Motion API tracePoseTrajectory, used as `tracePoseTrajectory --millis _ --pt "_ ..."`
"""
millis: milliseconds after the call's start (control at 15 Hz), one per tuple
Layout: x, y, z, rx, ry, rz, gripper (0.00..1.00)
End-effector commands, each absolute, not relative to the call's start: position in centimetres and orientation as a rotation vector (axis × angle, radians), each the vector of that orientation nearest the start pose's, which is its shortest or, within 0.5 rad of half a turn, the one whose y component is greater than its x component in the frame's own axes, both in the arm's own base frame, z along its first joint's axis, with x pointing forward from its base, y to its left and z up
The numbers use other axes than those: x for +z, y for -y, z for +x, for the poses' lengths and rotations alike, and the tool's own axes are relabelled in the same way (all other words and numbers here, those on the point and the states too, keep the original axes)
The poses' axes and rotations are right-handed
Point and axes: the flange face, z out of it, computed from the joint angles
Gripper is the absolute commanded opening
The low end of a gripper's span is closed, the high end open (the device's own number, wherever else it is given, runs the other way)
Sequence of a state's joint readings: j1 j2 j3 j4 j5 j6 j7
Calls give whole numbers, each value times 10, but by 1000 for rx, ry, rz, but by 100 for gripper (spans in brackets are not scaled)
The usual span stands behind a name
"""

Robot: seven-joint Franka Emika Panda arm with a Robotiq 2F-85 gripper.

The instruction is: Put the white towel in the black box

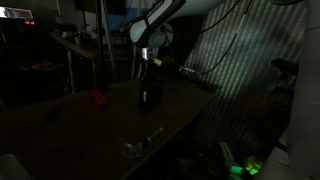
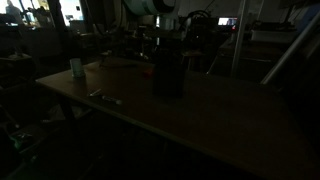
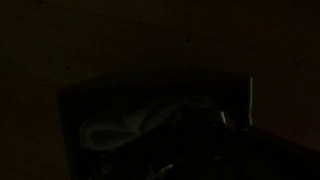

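Dark counter (image 2: 235,120), dim light. Red obj (image 1: 97,98) lies near far edge. Silvery spoon-like item (image 1: 134,149) lies flat close to near edge. Small teal cup (image 2: 77,68) stands upright by a corner, well apart from both.

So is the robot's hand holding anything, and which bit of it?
Cannot tell: it is too dark. The gripper is right above the black box, and something pale shows inside.

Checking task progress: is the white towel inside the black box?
Apparently inside: the dim wrist view shows the white towel lying between the black box walls.
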State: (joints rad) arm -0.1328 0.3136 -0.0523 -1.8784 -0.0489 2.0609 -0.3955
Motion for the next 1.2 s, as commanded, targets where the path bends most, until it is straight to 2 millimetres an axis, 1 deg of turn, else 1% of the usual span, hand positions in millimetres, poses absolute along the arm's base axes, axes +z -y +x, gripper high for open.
tracePoseTrajectory --millis 0,200,467,733,867,1067,1133 --pt "323 111 593 183 347 -3095 0" --pt "314 101 589 173 358 -3025 0" --pt "324 92 583 121 442 -2940 1" --pt "330 88 571 91 498 -2850 1" --pt "336 87 564 79 514 -2835 1" --pt "354 84 554 43 526 -2875 1" --pt "362 83 551 24 529 -2891 5"
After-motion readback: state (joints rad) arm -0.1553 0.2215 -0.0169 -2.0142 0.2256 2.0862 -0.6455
